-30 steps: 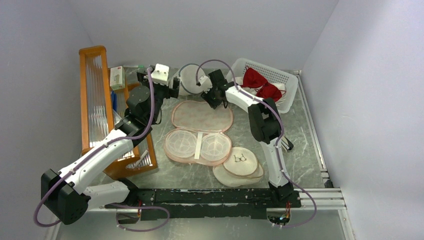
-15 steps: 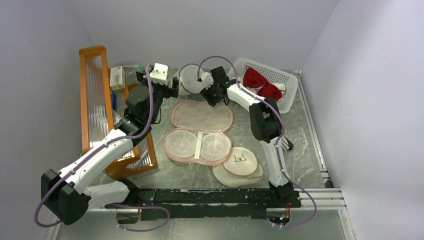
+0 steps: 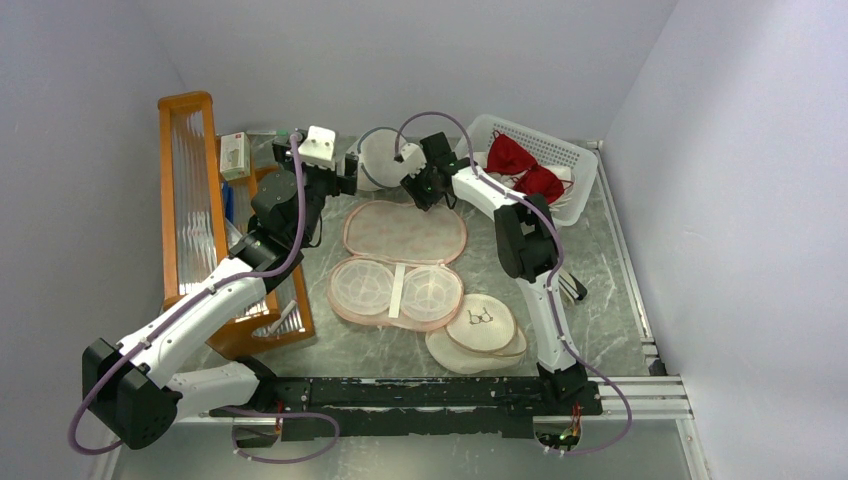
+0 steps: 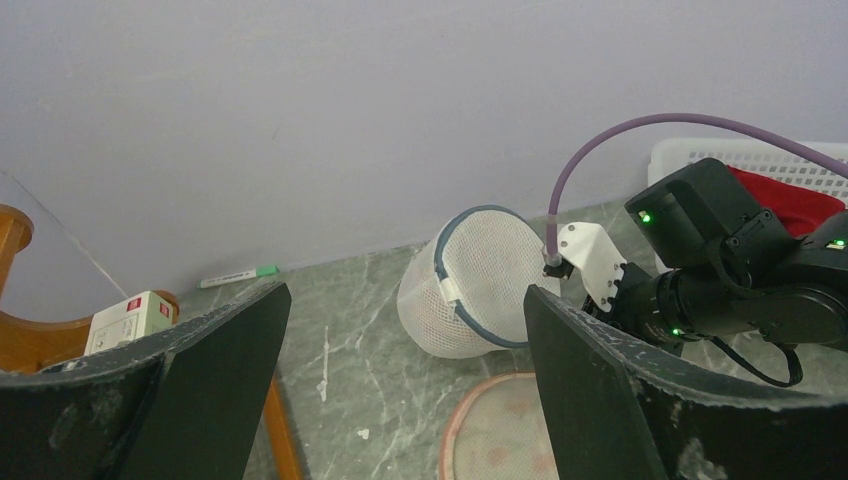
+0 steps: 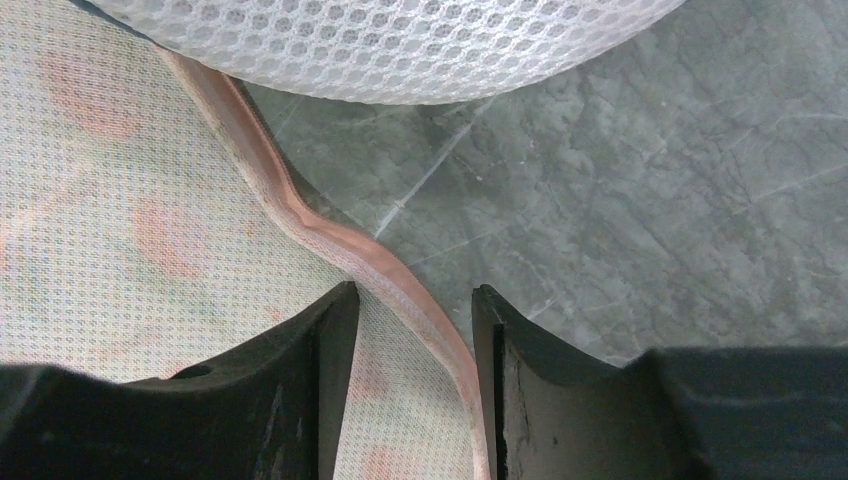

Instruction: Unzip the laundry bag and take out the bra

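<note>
Right claw (image 5: 408,295) is low at the far edge of the bag (image 5: 120,200). Its fingers are slightly apart with the pink trim (image 5: 300,215) running between them, not clearly pinched. Bag lies opened flat on the worktop (image 5: 650,180), under and nearside of that claw. Left claw (image 4: 405,300) is wide apart and empty, with the mesh dome (image 4: 470,290) ahead. Bra (image 3: 520,165) sits in the basket (image 3: 565,155), right of the right claw.

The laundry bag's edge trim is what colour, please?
The laundry bag has pink trim; right wrist view shows it best.
</note>
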